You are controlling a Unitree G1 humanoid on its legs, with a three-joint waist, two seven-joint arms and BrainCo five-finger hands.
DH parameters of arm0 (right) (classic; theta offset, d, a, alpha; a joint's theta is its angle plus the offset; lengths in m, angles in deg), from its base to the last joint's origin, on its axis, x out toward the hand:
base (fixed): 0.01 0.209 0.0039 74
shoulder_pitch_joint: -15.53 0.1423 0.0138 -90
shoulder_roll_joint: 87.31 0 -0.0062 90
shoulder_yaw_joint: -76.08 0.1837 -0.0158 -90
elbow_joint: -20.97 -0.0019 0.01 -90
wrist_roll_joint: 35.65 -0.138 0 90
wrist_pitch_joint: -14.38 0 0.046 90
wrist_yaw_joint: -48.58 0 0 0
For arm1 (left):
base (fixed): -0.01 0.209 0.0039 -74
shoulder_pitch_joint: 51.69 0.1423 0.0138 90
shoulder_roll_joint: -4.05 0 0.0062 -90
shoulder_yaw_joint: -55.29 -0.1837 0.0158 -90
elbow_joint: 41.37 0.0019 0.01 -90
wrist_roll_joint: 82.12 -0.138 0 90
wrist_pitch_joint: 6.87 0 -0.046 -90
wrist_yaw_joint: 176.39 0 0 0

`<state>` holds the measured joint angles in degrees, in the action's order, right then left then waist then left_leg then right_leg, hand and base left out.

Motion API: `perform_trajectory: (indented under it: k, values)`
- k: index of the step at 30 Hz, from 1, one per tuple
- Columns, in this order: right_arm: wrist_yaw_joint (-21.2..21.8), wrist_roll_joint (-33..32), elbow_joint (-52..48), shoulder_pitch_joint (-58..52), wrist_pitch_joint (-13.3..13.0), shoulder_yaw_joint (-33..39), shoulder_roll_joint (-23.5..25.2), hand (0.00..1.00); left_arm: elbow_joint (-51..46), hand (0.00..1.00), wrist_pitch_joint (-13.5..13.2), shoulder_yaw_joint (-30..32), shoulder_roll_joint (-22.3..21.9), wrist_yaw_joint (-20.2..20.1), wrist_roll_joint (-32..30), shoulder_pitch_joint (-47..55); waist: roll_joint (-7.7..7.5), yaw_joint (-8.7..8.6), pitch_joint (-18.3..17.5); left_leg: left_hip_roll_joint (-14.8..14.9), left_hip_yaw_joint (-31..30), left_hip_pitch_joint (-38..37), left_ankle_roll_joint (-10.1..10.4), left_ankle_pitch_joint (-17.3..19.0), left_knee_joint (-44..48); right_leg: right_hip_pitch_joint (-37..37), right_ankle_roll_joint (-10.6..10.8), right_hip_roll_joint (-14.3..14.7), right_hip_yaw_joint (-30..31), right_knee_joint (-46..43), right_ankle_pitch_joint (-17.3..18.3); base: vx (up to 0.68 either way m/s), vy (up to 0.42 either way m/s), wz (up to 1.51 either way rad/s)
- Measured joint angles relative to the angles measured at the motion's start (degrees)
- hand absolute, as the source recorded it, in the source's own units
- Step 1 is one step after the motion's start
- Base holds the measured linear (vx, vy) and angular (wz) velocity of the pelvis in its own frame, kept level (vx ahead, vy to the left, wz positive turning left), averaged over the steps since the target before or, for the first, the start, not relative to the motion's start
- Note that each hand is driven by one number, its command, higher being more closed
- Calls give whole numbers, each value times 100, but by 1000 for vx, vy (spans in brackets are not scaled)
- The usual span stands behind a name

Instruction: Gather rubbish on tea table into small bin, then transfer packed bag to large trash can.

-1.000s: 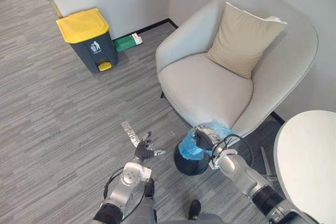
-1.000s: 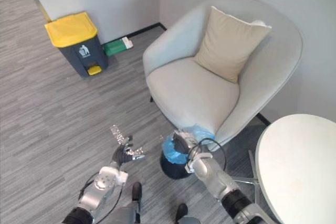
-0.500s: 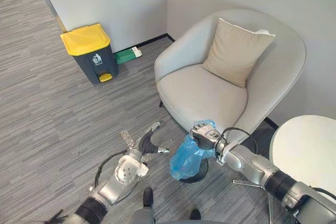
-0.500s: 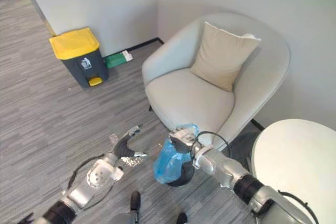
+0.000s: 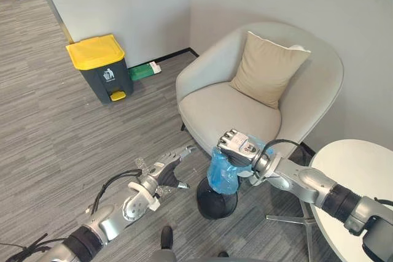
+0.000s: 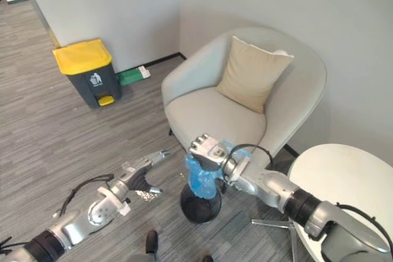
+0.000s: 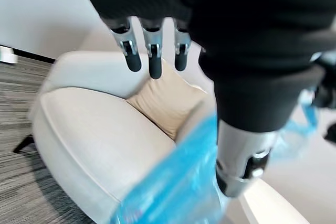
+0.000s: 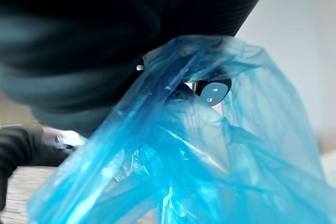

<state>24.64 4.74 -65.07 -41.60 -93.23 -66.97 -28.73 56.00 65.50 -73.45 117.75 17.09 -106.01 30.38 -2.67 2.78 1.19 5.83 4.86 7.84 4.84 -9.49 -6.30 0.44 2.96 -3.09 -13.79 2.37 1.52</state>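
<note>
Right robot hand (image 5: 238,146): my fingers are curled tight round the gathered top of the translucent blue plastic bag (image 5: 222,175), just in front of the pale grey armchair (image 5: 233,105).
Bag: hangs over the small round black bin (image 5: 216,205) at the armchair's front edge.
Left robot hand (image 5: 161,173): my fingers are straight and spread, holding nothing, near the armchair's front.
Dark grey pedal can with yellow lid (image 5: 98,65): lid closed, against the wall, well apart from the armchair.

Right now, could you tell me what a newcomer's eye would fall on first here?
The bright blue bag hangs from the right hand, gripped at its top, just over the small black bin in front of the pale armchair with its beige cushion. Farther off to the left stands the yellow-lidded trash can, and the left hand is spread open low beside the bin.
</note>
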Motion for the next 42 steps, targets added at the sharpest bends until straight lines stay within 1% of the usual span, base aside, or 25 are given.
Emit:
perform_trajectory:
  k: [5, 9, 11, 14, 16, 17, 19, 22, 25, 26, 28, 29, 32, 33, 34, 37, 38, 42]
  values:
    - [-94, -12, -113, 273, -37, -154, 2, 100, 0, 0, -42, -187, -3, 3, -80, -180, -68, 3, -46, 22, 54, -8, 0, 0, 17, -15, -16, 22, 47, 5, -11, 8, -5, -5]
    - [-94, -13, -112, 280, 16, -154, 14, 100, 1, 0, -39, -186, -61, 0, -66, -181, -80, 10, -54, 36, 83, -8, 1, 0, 2, -23, -24, 28, 80, 5, -22, 0, -1, -4]
    - [-94, -13, -104, 279, 70, -151, 39, 100, 4, 0, -19, -155, -246, 0, -66, -140, -81, 23, -55, 38, 81, -8, 1, 0, -2, -23, -24, 29, 79, 5, -23, 0, 0, 0]
    - [-93, -11, -78, 276, 219, -92, 332, 100, 53, 0, 123, 137, -897, 96, -103, 144, -84, 37, -57, 39, 78, -7, 1, 0, -2, -22, -24, 30, 81, 5, -23, 0, 0, 0]
    - [-91, -11, -73, 260, 299, 27, 660, 100, 92, 0, 333, 489, -1511, 369, -285, 393, -86, 66, -58, 40, 64, 1, 1, 0, -2, -14, -24, 33, 68, 5, -22, 0, 0, 0]
    - [-90, -11, -73, 236, 312, 129, 762, 100, 124, 0, 372, 586, -1686, 445, -321, 453, -86, 76, -58, 40, 59, 4, 1, 0, -2, -12, -24, 34, 64, 4, -22, 8, -2, 3]
    - [-89, -44, -77, 184, 393, 471, 1040, 100, 207, 0, 539, 743, -2135, 699, -413, 547, -93, 115, -62, 35, 23, 8, 1, -1, -2, 0, -20, 35, 33, 0, -17, 7, -1, 7]
    - [-72, -277, -210, 28, 423, 683, 1255, 100, 241, 0, 692, 793, -2431, 832, -531, 596, -130, 161, -87, 24, -42, 10, 1, 0, -2, 0, -10, 33, -21, -13, 14, 4, -1, 10]
    - [18, -455, -364, -200, 433, 740, 1421, 100, 240, 0, 749, 869, -2601, 1000, -534, 681, -142, 198, -94, 23, -53, 11, 3, 2, -2, 0, -5, 32, -26, -18, 21, 3, -1, 1]
    - [111, -518, -365, -274, 453, 789, 1541, 100, 239, 0, 820, 914, -2685, 1004, -597, 713, -141, 202, -94, 11, -56, 10, 7, -5, -3, -12, -4, 36, -31, -41, 31, 0, 0, 0]
    - [175, -697, -401, -354, 486, 856, 1650, 100, 238, 0, 870, 1060, -2786, 1026, -657, 791, -141, 201, -94, 4, -62, 3, 9, -7, -3, -40, 4, 30, -31, -129, 78, 2, 1, 2]
    - [308, -833, -636, -492, 513, 1023, 1763, 100, 195, 0, 892, 1302, -2880, 1057, -752, 913, -141, 201, -94, -12, -74, -25, 9, -8, -1, -49, 3, 5, -44, -217, 121, 8, 6, 4]
    - [352, -1186, -1002, -532, 466, 1052, 1872, 100, 151, 0, 993, 1474, -2927, 1163, -748, 1115, -138, 193, -92, -22, -69, -69, 9, -7, -3, -38, 10, -14, -25, -272, 158, 0, 0, 0]
    - [350, -1186, -1220, -560, 430, 1052, 2011, 100, 151, 0, 1124, 1438, -2939, 1180, -757, 1244, -137, 191, -92, -28, -76, -85, 10, -4, -5, -46, 13, -29, -31, -333, 205, 0, 0, 0]
    - [349, -1172, -1288, -579, 363, 1051, 2109, 100, 151, 0, 1188, 1403, -2975, 1145, -792, 1321, -137, 189, -92, -31, -79, -92, 10, -4, -5, -49, 11, -36, -35, -363, 232, -9, 1, 5]
    - [463, -1189, -1432, -712, 345, 1052, 2427, 100, 94, 0, 1308, 1401, -3160, 988, -822, 1424, -139, 199, -93, -51, -108, -92, 10, -3, -6, -73, 2, -66, -69, -426, 307, -24, 7, 6]
    - [493, -1228, -1432, -713, 346, 1052, 2445, 100, 85, 100, 1310, 1409, -3176, 988, -823, 1427, -139, 198, -93, -53, -107, -92, 10, -3, -6, -74, 0, -67, -67, -425, 308, 0, 0, 0]
    - [640, -1675, -1435, -792, 348, 1058, 2549, 100, 42, 100, 1347, 1483, -3200, 988, -823, 1432, -141, 200, -94, -64, -98, -109, 8, -5, -5, -63, 24, -77, -54, -423, 284, 0, 0, 0]
